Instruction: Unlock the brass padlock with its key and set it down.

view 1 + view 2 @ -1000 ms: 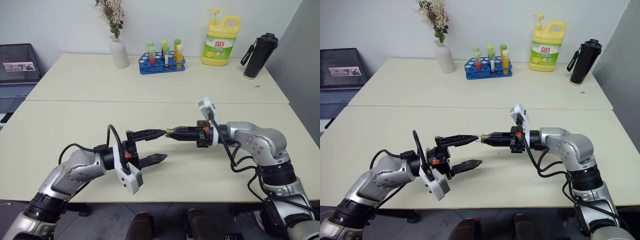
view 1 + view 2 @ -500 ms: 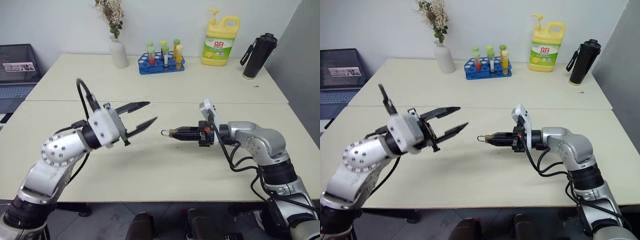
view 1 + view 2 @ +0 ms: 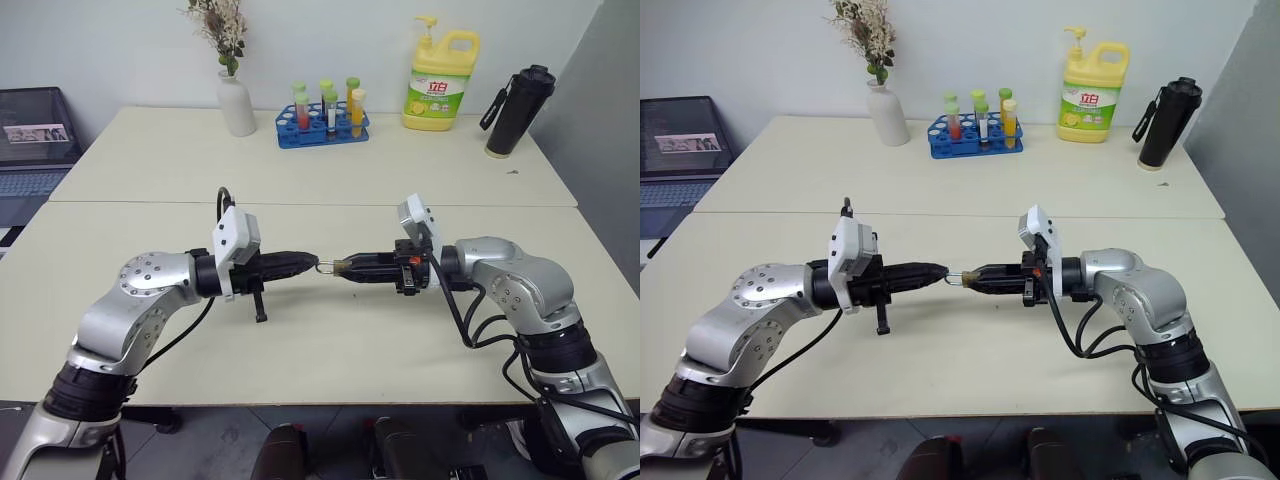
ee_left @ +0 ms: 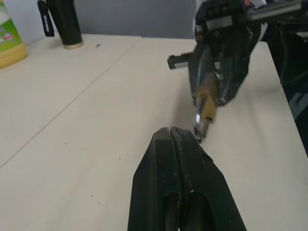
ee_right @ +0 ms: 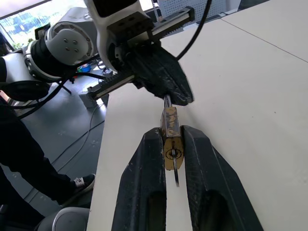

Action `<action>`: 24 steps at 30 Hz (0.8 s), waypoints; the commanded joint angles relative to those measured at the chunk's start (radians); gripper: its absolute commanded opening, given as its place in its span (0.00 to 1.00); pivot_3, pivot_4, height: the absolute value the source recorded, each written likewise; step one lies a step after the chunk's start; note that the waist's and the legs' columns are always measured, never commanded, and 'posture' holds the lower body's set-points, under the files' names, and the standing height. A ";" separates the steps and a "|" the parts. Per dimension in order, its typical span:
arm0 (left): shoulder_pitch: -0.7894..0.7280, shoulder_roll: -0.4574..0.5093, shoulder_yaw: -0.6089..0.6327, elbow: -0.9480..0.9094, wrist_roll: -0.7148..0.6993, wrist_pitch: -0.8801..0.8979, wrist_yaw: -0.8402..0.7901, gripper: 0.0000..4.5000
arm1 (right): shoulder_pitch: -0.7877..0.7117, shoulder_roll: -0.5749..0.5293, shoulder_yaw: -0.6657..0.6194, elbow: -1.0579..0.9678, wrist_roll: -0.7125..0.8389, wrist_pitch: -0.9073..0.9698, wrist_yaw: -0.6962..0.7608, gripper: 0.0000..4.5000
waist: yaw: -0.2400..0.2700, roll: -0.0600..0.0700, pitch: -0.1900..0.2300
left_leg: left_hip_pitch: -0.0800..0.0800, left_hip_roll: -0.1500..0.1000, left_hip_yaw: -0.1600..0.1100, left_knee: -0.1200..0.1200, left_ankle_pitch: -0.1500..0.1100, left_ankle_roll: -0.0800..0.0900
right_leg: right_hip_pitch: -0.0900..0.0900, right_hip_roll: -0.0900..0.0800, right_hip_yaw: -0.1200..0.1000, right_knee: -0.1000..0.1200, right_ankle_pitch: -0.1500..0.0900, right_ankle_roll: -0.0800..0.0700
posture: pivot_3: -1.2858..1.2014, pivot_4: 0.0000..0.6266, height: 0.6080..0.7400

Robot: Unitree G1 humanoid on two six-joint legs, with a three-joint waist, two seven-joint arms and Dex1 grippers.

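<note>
Gripping the brass padlock (image 5: 171, 142), the right gripper (image 3: 345, 267) met the closed left gripper (image 3: 308, 263) above open table (image 3: 330, 345), mid-span

1. The brass padlock (image 5: 171, 139) is small and yellow, held up in the air, lying sideways.
2. The key (image 5: 176, 177) is thin and silver, sticking out of its bottom.

Bright, even indoor light w/ soft faint shadows on the cream table (image 3: 330, 375); head views sharp, wrist views blur close to lens.
</note>
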 commanded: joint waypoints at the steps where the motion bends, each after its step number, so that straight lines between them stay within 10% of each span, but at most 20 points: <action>1: -0.032 -0.028 -0.001 0.028 0.042 -0.026 -0.032 0.00 | -0.002 -0.007 -0.038 -0.048 0.035 0.002 0.002 0.04 | 0.000 0.000 0.000 | 0.000 0.000 0.000 0.000 0.000 0.000 | 0.000 0.000 0.000 0.000 0.000 0.000 | 0.52 0.24 1.00; 24: 0.061 -0.060 0.037 -0.101 0.034 0.067 -0.088 0.00 | -0.010 -0.011 -0.030 -0.004 0.025 0.004 -0.002 0.04 | -0.001 0.000 0.000 | 0.000 0.000 0.000 0.000 0.000 0.000 | 0.000 0.000 0.001 0.000 0.000 0.000 | 0.52 0.24 1.00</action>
